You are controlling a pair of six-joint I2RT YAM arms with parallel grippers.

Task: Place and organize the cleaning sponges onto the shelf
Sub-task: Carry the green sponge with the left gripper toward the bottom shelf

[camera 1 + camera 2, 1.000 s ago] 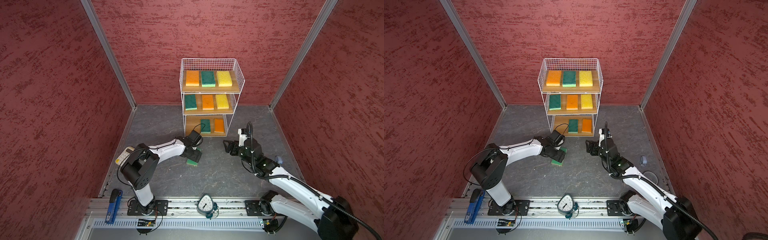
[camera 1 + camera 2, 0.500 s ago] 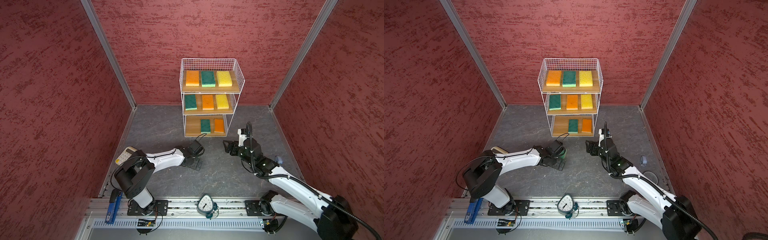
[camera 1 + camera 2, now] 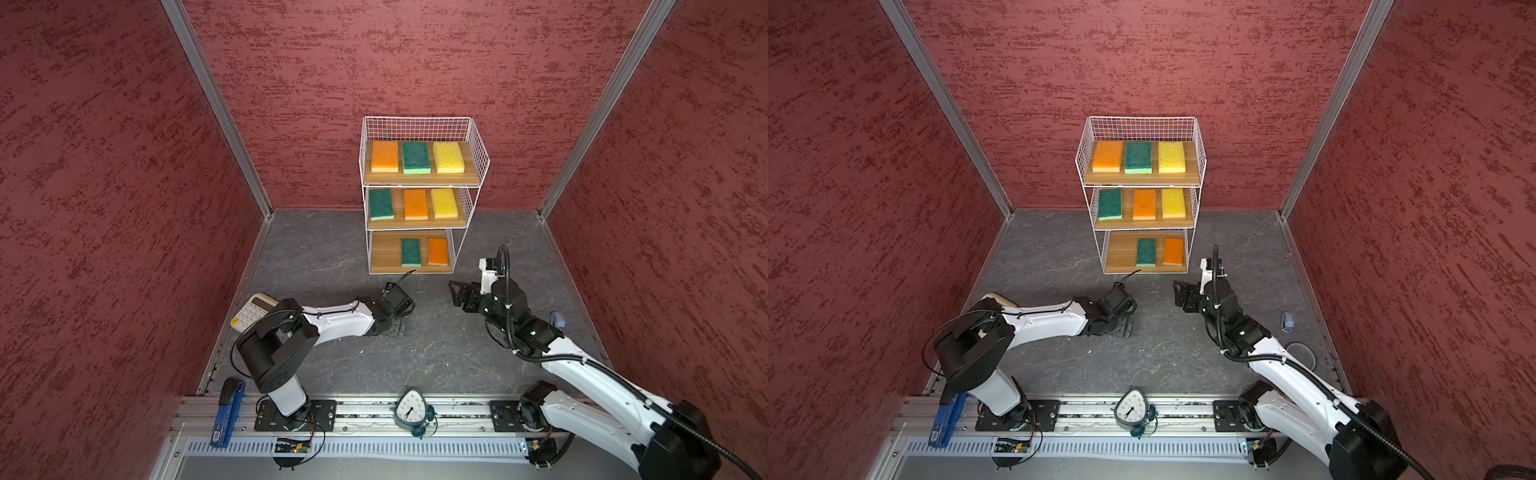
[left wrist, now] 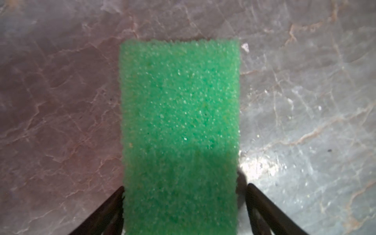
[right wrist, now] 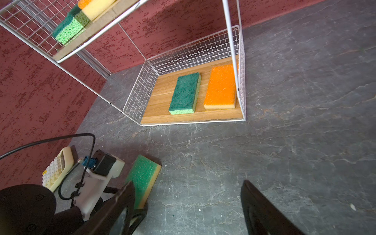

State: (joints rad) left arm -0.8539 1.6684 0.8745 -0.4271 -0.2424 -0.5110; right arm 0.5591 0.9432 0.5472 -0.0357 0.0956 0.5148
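The loose sponge (image 4: 180, 122) lies flat on the grey stone-patterned floor (image 5: 284, 142), in front of the shelf (image 3: 478, 153) and well apart from it. Its bright green face is up, and the right wrist view (image 5: 143, 177) shows a pale yellowish edge. The left gripper (image 4: 185, 187) stands over it with jaws wide, one finger along each long side. One of the fingers (image 4: 107, 209) touches the foam and the other shows a thin gap, so nothing is gripped. In both top views this gripper hides the sponge.

The shelf holds eight sponges.
- **Top board:** top orange sponge (image 3: 384, 156), top green sponge (image 3: 416, 157) and top yellow sponge (image 3: 448, 156).
- **Middle board:** middle green sponge (image 3: 381, 203), middle orange sponge (image 3: 415, 203) and middle yellow sponge (image 3: 444, 203).
- **Bottom board:** bottom green sponge (image 3: 411, 252) at the middle, with the bottom orange sponge (image 3: 438, 251) just beside it, close to the right wire wall.

The right gripper (image 5: 187, 183) hovers above the floor near the shelf's front right corner, jaws wide apart and empty.

The cream calculator (image 3: 251, 311) lies by the left wall, its key markings too small to read. The clock (image 3: 409, 411) on the front rail shows numerals too small to read. The blue stapler (image 3: 226, 409) carries a small white label, which is unreadable.
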